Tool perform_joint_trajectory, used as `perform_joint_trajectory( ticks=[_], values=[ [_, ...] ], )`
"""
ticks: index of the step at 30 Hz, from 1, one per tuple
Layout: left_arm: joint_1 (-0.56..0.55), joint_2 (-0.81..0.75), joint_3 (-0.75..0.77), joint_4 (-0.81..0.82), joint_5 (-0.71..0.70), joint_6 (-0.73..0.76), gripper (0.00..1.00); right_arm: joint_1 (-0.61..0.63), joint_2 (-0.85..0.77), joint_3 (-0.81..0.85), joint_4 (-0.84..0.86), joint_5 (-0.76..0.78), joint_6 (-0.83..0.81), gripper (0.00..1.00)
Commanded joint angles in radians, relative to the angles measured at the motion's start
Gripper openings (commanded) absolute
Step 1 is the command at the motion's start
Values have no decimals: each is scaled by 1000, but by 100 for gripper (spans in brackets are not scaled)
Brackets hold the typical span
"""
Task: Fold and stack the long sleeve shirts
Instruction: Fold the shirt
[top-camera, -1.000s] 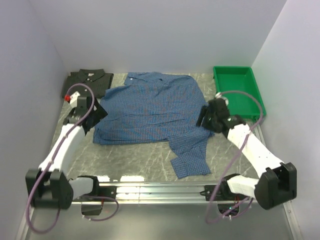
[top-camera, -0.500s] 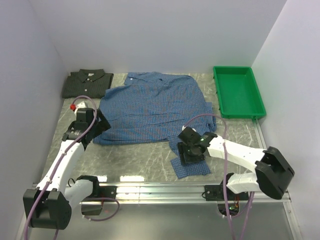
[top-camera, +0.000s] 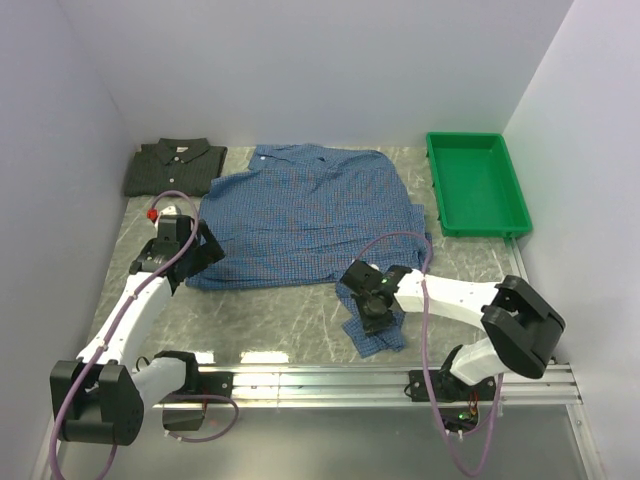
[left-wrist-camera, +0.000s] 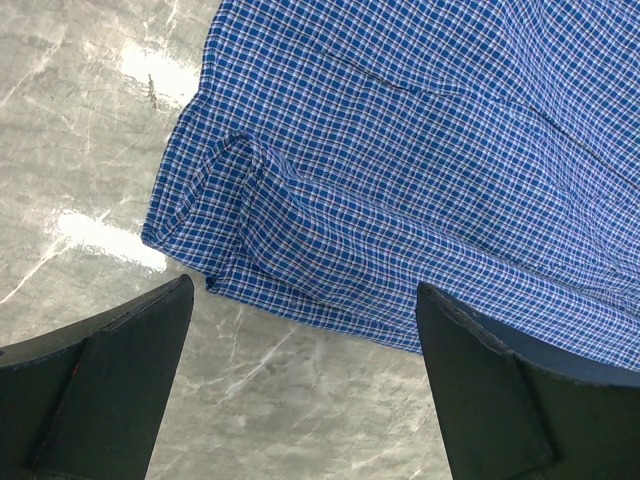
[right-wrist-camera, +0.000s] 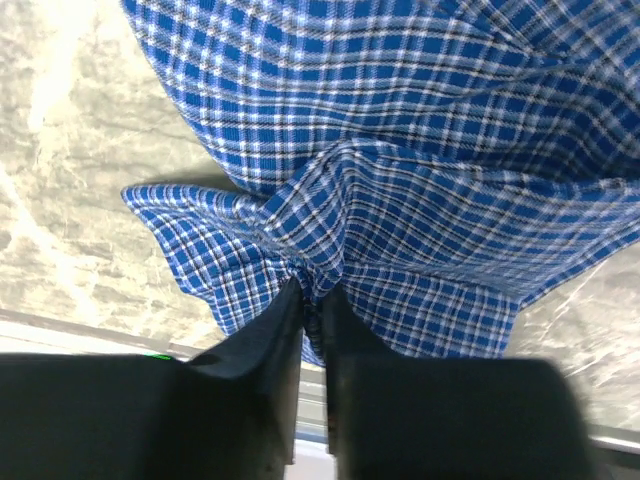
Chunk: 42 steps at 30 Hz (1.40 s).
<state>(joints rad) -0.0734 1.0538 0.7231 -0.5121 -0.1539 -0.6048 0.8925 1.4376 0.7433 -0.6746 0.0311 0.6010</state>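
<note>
The surface (top-camera: 270, 320) is one flat slab of grey stone-look material with pale veins and glossy glare spots. It carries everything.

The blue shirt (top-camera: 300, 205) is the largest cloth piece. It is a thin woven fabric in a fine blue-and-white check, spread open and mostly flat with soft ripples. Its collar is on the far side, and its near left corner is turned under into a rounded fold (left-wrist-camera: 225, 200). One sleeve (top-camera: 385, 340) trails from its right side toward the near edge, gathered into creases.

There are two white arms with black joints, one on each side of the blue shirt.

One green tray (top-camera: 480, 232) of smooth rigid plastic, rectangular with raised walls, sits apart from the blue shirt, off its far right corner.

The dark shirt (top-camera: 175, 165) is the second of the two shirts. It is a green-grey check folded into a compact rectangle, with its collar and white buttons on top. It lies just beside the blue shirt's far left shoulder, and contact cannot be judged.

There are two end effectors, each with two dark, wedge-shaped fingers. The left end effector (left-wrist-camera: 300, 290) hangs over the blue shirt's folded near left corner with its fingers spread wide, gripping nothing. The right end effector (right-wrist-camera: 315, 295) is closed on the blue shirt's sleeve, with a puckered ridge of checked cloth pinched between its fingers.
</note>
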Motion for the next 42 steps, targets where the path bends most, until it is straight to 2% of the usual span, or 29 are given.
perform_joint_trajectory(
  ticks=[1,4,9,13,19,29,37,42],
  values=[
    [-3,0,15,29,8,14,99,10,21,33,-19,87,-12,3],
    [-3,-5,13,34,11,14,99,8,18,148,-112,170,-41,1],
    [-2,-5,12,29,13,16,99,-44,76,447,-273,407,-111,1],
    [-5,-11,9,30,16,16,99,-141,124,661,-290,438,-183,1],
    [-3,-20,9,30,20,17,99,-276,217,910,-231,443,-285,2],
    [-5,-6,6,37,43,16,99,-348,385,1053,16,371,-386,7],
    [-6,34,28,18,91,-6,99,-382,501,1097,58,253,-376,11],
    [-22,120,94,-6,114,-29,99,-440,561,1130,55,181,-324,15]
  ],
)
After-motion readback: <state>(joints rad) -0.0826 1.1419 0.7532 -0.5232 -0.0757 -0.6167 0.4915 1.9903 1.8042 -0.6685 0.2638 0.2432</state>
